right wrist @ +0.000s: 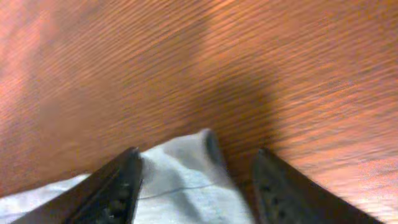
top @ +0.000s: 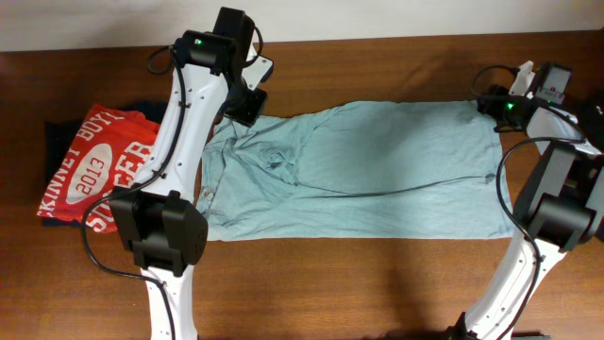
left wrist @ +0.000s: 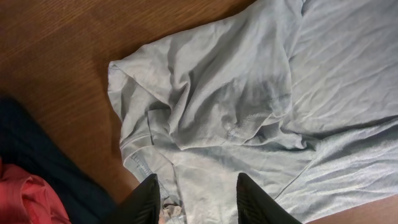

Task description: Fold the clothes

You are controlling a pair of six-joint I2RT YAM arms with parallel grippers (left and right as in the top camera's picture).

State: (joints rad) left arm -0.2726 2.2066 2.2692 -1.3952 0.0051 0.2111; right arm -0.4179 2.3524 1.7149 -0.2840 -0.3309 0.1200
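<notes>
Shirt [top: 377,170] is lying across the middle of the table [top: 377,283], stretching lengthwise from left to right, with its near edge running straight. Its collar end is sitting at the left, where the fabric is rumpling over itself. The right half is lying smoother, with one long crease running through it.

Left gripper [left wrist: 199,202] is hovering over the rumpled left end. Its fingers [left wrist: 146,202] are standing apart with cloth lying flat between them, and nothing is being pinched, so the jaws are gaping.

Right gripper [right wrist: 198,160] is hanging at the far right corner of the shirt. Its fingers [right wrist: 118,186] are standing wide apart on either side of that corner, which is resting on the wood unclamped, so this pincer is gaping too. The right wrist view is blurring somewhat, yet the gap on both sides of the cloth is showing plainly.

Red tee [top: 94,165] is lying at the left edge of the table, near the shirt's left end with bare wood between them. It is resting on a black garment [top: 58,132] that is peeking out from under it.
</notes>
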